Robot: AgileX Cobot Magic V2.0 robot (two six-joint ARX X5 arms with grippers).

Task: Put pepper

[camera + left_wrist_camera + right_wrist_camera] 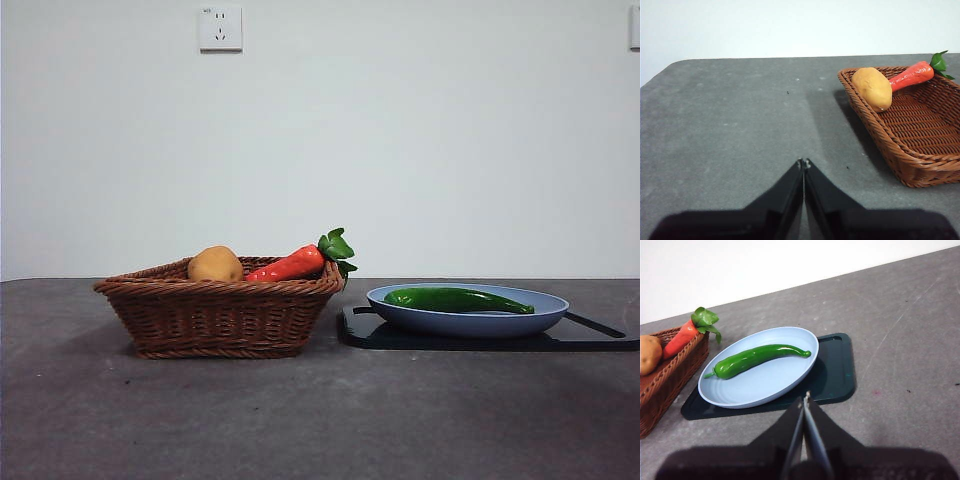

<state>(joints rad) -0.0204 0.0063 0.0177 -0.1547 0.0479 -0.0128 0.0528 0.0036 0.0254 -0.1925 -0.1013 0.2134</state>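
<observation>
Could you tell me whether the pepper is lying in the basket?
No, the pepper lies on the blue plate, beside the basket.

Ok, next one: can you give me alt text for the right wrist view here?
A green pepper lies in a pale blue plate on a dark tray on the grey table. The right gripper, jaws shut, hangs near the tray; beside it, a wicker basket holds a potato and a red vegetable.

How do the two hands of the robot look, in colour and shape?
Both look alike. The left hand and the right hand each have two flat, matte black jaws, wide at the base and narrowing to a point. No cables, markings or labels are visible. The front view does not show the arms.
</observation>
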